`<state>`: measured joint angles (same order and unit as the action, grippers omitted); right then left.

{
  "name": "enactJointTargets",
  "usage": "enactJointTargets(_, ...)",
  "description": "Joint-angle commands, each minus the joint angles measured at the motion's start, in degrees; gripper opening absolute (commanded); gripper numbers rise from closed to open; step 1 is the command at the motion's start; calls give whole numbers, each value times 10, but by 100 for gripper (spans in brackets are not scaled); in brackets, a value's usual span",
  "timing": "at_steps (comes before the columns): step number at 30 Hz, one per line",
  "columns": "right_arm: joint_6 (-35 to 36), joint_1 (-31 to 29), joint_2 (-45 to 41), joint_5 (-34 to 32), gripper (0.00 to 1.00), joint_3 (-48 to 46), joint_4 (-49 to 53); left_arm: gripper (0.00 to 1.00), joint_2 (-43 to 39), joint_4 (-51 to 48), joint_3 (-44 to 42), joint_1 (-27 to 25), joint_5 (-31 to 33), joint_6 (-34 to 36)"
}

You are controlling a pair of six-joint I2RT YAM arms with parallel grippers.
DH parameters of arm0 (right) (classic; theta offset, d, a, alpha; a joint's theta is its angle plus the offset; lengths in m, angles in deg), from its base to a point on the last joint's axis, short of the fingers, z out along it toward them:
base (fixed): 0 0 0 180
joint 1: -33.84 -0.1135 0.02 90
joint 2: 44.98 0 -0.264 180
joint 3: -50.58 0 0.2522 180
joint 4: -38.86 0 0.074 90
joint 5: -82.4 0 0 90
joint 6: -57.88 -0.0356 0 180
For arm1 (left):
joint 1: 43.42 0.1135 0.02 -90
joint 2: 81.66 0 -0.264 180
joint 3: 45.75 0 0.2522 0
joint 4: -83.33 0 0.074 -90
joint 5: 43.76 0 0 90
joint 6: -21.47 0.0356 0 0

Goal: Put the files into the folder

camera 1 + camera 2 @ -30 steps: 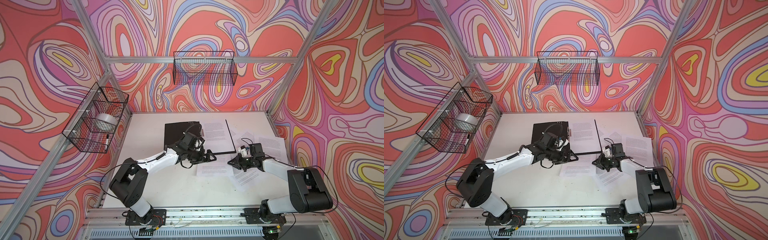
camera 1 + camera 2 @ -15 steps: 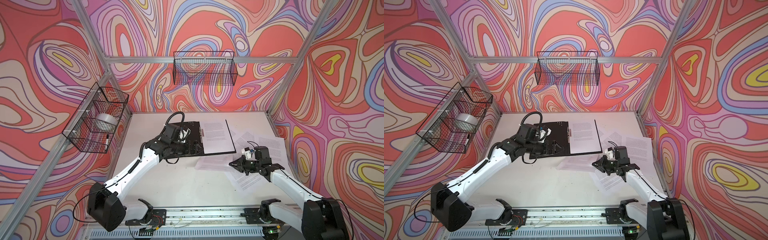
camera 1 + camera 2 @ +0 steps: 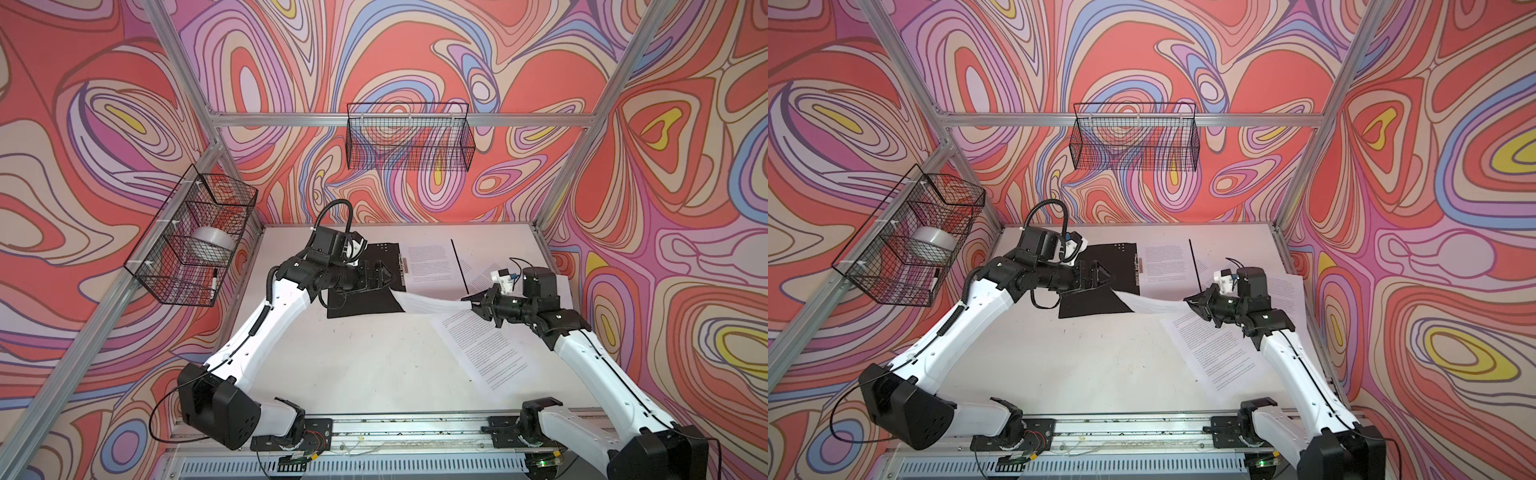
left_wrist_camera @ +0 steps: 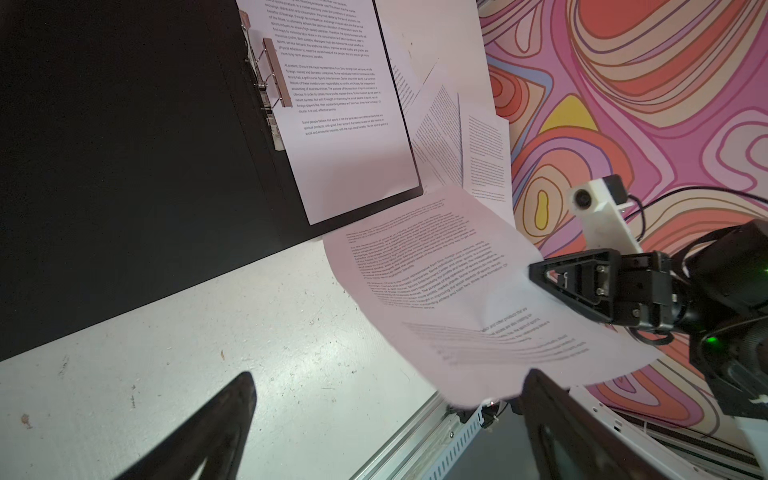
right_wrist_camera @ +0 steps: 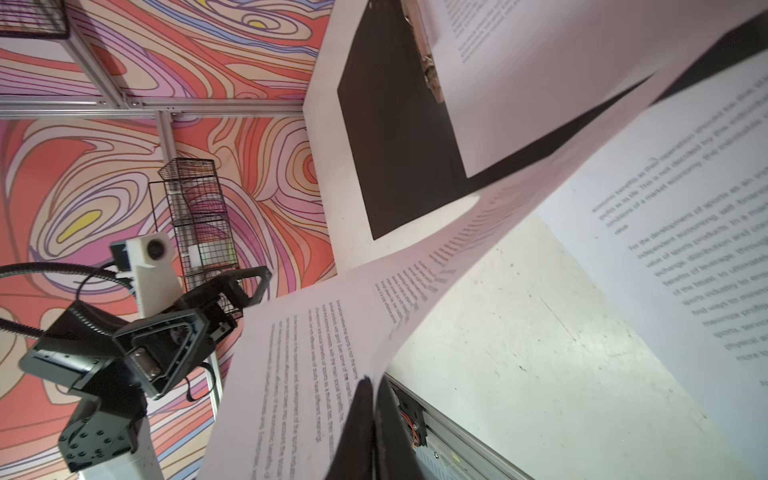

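The folder (image 3: pixel 361 307) lies open on the bench (image 3: pixel 353 365), one page (image 3: pixel 428 262) inside. The right hand (image 3: pixel 472 306) pinches a sagging sheet (image 3: pixel 428 305) whose far edge seems to reach the folder; the left hand (image 3: pixel 388 279) hovers spread above it; other files (image 3: pixel 478 353) lie rightward

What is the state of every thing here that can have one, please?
folder, open, lying flat, black inside up.
filed sheet, flat on the folder's right inside face.
held sheet, in the air above the table, sagging.
loose sheets, flat on the table, outside the folder.
left pincer, open, empty.
right pincer, shut on the held sheet.
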<state>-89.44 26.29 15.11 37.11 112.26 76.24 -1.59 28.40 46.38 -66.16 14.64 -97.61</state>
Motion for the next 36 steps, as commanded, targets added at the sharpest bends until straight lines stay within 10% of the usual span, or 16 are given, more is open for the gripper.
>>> enactJointTargets(1, -3, -2, 27, 2, 0, 39, -11, 100, 20, -25, 25, 7, -12, 20)
enactJointTargets(17, 239, 0, 282, -38, 0, 286, 76, 100, 6, 1, -37, 37, 68, 82)
enactJointTargets(36, 332, 47, 536, -191, 0, 379, 40, 100, 15, 84, -115, 43, -47, 68)
